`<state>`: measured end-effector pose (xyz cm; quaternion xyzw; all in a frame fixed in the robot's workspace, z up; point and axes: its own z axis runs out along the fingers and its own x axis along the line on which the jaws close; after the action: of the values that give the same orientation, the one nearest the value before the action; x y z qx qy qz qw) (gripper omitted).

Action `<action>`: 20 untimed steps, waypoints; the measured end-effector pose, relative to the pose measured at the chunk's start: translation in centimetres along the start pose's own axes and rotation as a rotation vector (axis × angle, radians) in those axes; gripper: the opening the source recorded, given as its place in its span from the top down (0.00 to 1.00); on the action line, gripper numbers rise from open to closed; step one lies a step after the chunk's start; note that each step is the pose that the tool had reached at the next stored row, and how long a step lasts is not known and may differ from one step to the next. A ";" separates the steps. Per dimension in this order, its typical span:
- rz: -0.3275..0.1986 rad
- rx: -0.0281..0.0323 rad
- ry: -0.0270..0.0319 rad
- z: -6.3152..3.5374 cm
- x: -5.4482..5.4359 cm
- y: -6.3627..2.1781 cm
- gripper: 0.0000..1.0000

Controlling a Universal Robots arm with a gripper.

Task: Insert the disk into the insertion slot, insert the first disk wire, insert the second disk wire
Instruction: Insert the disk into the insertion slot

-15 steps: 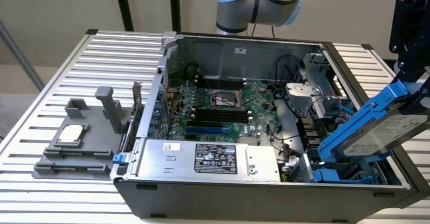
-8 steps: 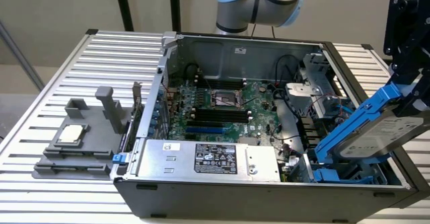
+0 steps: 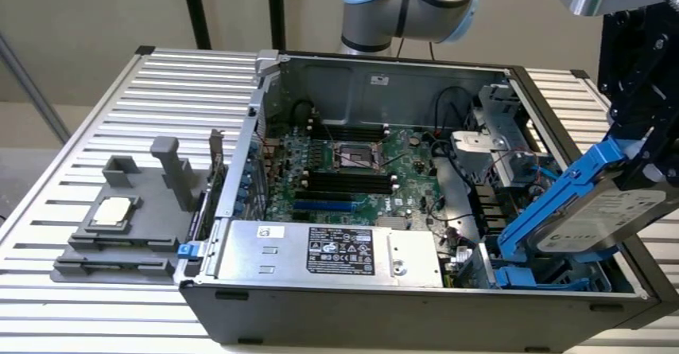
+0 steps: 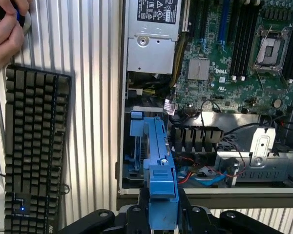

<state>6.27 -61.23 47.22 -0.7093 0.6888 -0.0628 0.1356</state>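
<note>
My gripper is shut on the disk, a silver-grey drive with a white label in a bright blue frame. It holds the disk tilted in the air over the near corner of the open computer case on the exterior view's right. The insertion slot, a cage with blue clips, lies just under the disk's lower end. In the wrist view the disk stands edge-on between my black fingers, with the gripper around its blue end and the slot beyond it. Red and blue cables lie beside the slot.
A silver labelled power supply box and the motherboard sit inside the case. A grey multi-slot stand rests on the slatted table. A black keyboard lies beside the case, with a person's hand near its far end.
</note>
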 end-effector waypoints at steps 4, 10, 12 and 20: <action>0.001 0.0154 0.0009 0.05 0.0 0.84 0.68; 0.000 0.0398 0.0017 0.42 0.0 1.32 0.68; 0.002 0.0434 0.0024 0.44 0.1 1.60 0.68; 0.009 0.0554 0.0050 0.77 0.1 2.00 0.68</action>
<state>4.57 -61.26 45.92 -0.7022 0.6902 -0.0830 0.1538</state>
